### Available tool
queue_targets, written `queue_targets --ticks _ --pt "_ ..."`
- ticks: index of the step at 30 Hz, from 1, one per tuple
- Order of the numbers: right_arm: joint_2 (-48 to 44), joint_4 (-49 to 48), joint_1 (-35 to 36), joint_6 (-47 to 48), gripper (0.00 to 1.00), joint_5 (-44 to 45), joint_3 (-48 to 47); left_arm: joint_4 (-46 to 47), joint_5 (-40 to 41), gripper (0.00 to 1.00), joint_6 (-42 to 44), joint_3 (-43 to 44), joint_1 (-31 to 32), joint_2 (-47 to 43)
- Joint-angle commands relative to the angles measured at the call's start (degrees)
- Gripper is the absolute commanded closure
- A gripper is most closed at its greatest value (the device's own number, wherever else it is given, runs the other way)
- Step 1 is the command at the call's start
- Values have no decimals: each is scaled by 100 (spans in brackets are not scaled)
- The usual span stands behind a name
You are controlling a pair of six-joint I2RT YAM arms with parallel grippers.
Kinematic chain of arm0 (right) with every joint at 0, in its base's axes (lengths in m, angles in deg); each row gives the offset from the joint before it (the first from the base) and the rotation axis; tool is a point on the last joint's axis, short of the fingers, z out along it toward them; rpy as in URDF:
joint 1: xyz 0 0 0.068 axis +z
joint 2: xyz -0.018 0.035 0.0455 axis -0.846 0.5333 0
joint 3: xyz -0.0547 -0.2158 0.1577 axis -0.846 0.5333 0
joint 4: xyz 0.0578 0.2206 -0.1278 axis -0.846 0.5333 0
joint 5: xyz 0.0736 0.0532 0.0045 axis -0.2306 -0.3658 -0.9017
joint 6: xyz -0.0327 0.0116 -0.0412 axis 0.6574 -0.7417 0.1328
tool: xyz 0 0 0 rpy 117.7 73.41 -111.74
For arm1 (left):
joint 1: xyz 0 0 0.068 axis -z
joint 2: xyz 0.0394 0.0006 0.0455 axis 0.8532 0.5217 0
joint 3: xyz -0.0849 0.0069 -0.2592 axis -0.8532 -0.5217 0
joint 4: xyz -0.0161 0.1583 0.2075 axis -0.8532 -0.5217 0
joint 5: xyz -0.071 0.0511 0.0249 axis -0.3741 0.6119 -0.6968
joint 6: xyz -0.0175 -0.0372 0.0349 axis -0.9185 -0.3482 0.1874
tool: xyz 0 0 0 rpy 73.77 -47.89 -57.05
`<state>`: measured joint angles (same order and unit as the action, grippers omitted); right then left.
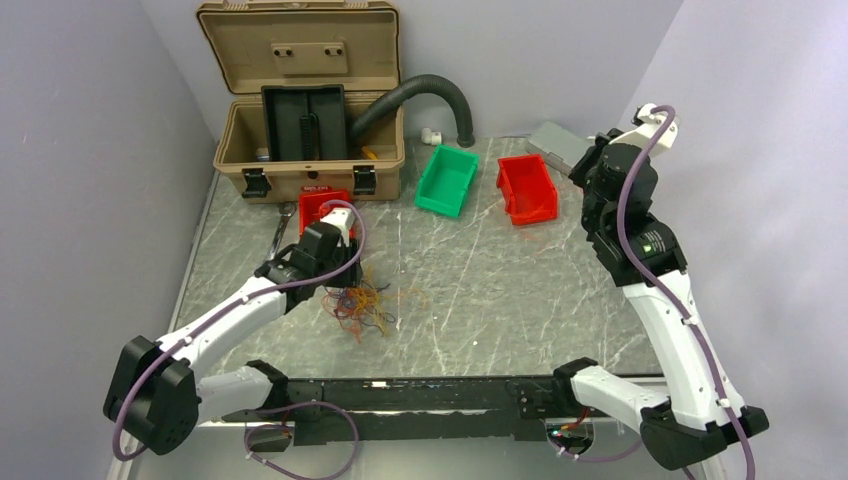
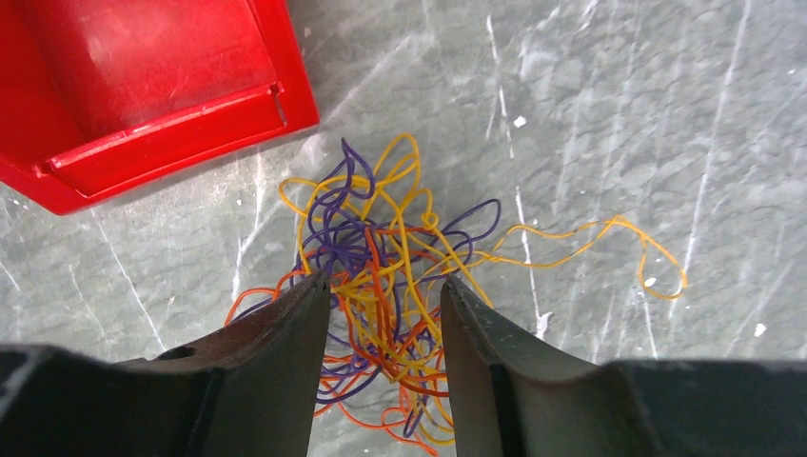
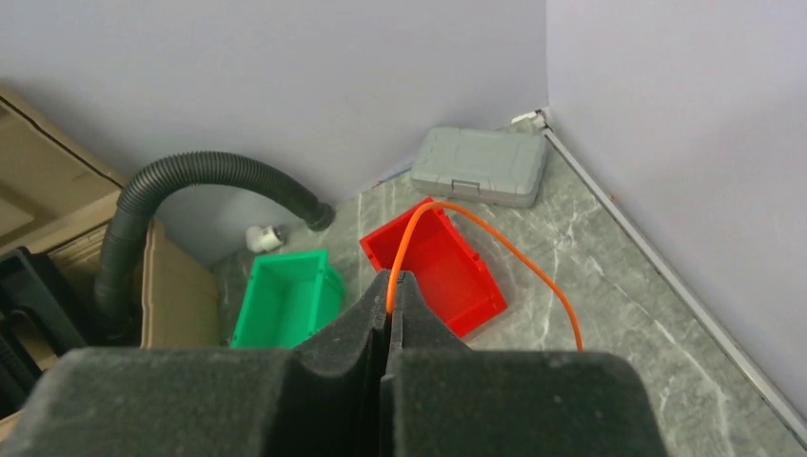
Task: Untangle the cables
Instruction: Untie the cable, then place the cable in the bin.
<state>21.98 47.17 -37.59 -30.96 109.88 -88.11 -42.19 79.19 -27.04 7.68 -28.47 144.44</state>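
The cables are a tangle of thin orange, yellow and purple wires on the marble table, left of centre. In the left wrist view the tangle lies just beyond and between my fingers, with one yellow strand trailing off to the right. My left gripper is open, its jaws standing apart on either side of the knot. My right gripper is raised at the back right and is shut on a single orange cable, which loops out over the red bin.
A red bin sits right behind the tangle. A green bin and another red bin stand at the back centre. The open tan toolbox, black hose and grey case line the back wall.
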Motion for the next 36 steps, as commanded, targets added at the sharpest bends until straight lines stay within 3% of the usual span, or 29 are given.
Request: queue_targets --ticks 1,8,16,25,36 --pt "179 -414 -17 229 100 -103 -239 -110 -208 48 129 381 23 -249" --pt "952 -813 -25 793 100 -245 -1133 329 -668 29 68 122 48 -565" --pt "1911 -1171 -33 1030 100 -465 -2288 155 -513 11 117 184 56 -851" --pt "2779 -1409 -68 1296 100 -557 -3409 -139 -451 8 165 308 59 -1080" --pt "3497 -2252 -63 1122 100 -2349 -4123 -141 -139 9 147 305 60 -1183"
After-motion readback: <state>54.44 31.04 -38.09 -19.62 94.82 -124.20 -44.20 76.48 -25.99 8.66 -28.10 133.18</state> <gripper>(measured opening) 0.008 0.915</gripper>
